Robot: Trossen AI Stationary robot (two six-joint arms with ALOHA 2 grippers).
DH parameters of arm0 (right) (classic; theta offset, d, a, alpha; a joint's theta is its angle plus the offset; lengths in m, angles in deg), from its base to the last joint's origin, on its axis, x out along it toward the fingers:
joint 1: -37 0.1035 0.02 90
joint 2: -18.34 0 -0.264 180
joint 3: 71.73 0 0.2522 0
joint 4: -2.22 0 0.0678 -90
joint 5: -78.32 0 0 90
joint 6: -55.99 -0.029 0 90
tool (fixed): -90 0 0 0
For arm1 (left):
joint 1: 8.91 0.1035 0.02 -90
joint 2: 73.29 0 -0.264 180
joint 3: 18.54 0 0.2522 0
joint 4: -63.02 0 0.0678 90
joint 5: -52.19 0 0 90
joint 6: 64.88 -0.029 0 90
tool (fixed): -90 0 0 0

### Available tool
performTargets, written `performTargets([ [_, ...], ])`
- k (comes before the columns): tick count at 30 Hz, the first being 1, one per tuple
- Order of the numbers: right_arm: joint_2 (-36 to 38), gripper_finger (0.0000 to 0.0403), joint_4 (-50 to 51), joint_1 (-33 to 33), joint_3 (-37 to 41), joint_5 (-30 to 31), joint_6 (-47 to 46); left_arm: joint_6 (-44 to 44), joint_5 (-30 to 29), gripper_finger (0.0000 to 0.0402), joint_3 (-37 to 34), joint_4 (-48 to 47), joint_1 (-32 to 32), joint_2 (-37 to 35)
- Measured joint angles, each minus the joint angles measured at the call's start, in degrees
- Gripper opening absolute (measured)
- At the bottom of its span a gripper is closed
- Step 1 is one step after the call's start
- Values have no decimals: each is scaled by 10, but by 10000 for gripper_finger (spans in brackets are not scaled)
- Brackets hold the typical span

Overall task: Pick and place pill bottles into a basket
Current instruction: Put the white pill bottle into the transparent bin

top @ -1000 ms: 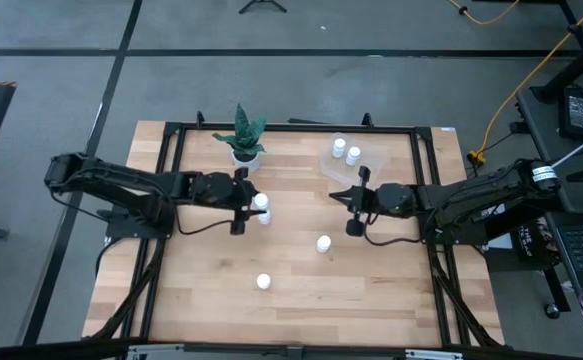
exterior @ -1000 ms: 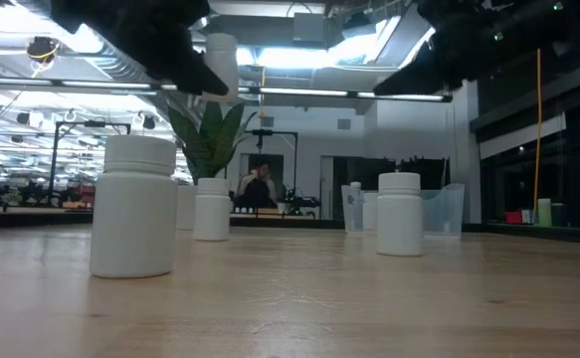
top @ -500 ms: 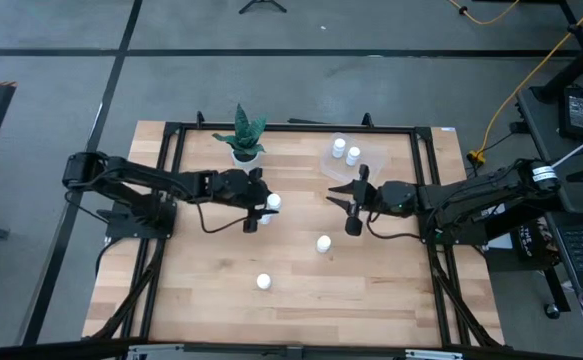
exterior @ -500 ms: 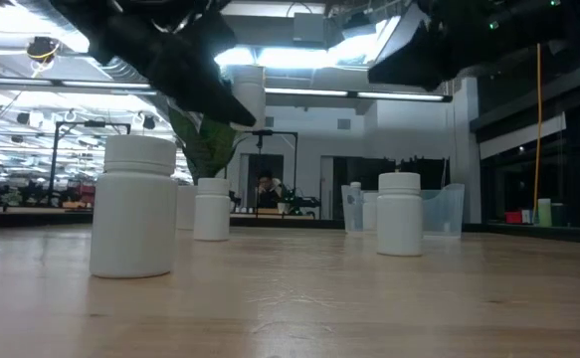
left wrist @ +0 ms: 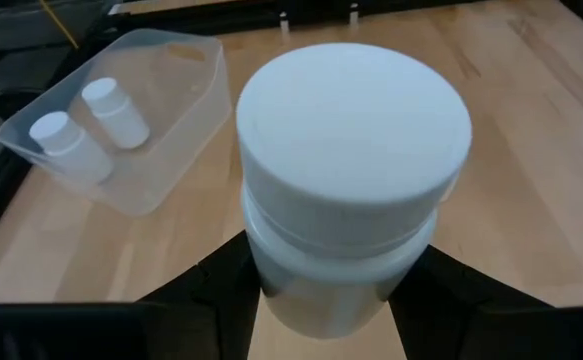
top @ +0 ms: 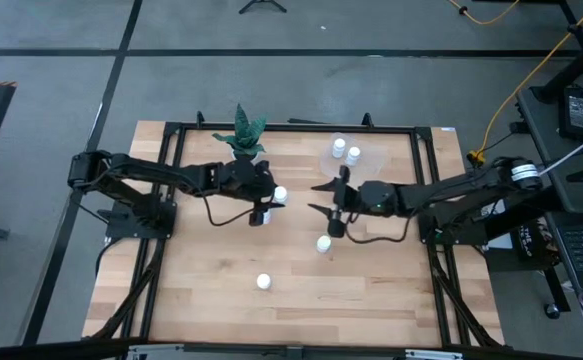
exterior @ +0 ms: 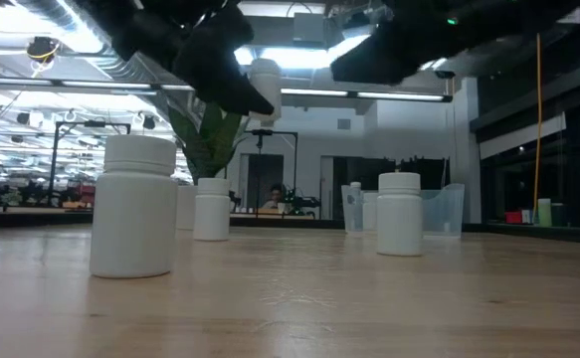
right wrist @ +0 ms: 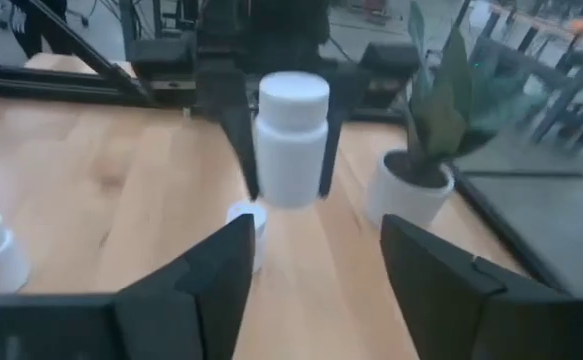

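The left gripper point(top: 267, 199) hangs above the middle of the wooden table point(top: 211, 290) with its two fingers clamped on the held bottle point(top: 279, 193), carried upright and clear of the boards; from the low view it floats up near the ceiling lights point(exterior: 264, 84), and the left wrist camera looks at a slant on its white cap point(left wrist: 351, 135) with dark fingers pressing either side. Just under that gripper, toward 7 o'clock of the held bottle, a second bottle point(top: 257, 217) stands on the table, half hidden by the fingers. Facing it, the right gripper point(top: 327, 199) hovers just beside, at about 3 o'clock of the held bottle, fingers spread wide and holding nothing. A third bottle point(top: 323, 243) stands at 5 o'clock of the held one, right below the right gripper, and a fourth bottle point(top: 263, 282) sits farther out toward 6 o'clock, well apart from the rest. The basket point(top: 360, 167), clear plastic, lies at about 2 o'clock near the far edge, with two bottles point(top: 339, 147) standing inside it side by side. The potted plant point(top: 244, 137) stands at about 11 o'clock, near the left arm.
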Motion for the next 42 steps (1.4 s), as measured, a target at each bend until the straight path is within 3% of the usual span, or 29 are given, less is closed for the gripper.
performTargets([
  [7, -42, 240, 45, -22, -75, -72, 13, -3, 5, 177, 15, -12, 0, 0],
  [19, -71, 241, 119, -48, -149, -126, -20, -15, 2, 177, 20, -7, 0, 6],
  [29, -107, 241, 151, -52, -199, -129, -17, -44, -2, 178, 62, -27, 0, 52],
  [42, -107, 241, 166, -55, -200, -128, -16, -64, 6, 178, 91, -42, -1, 54],
])
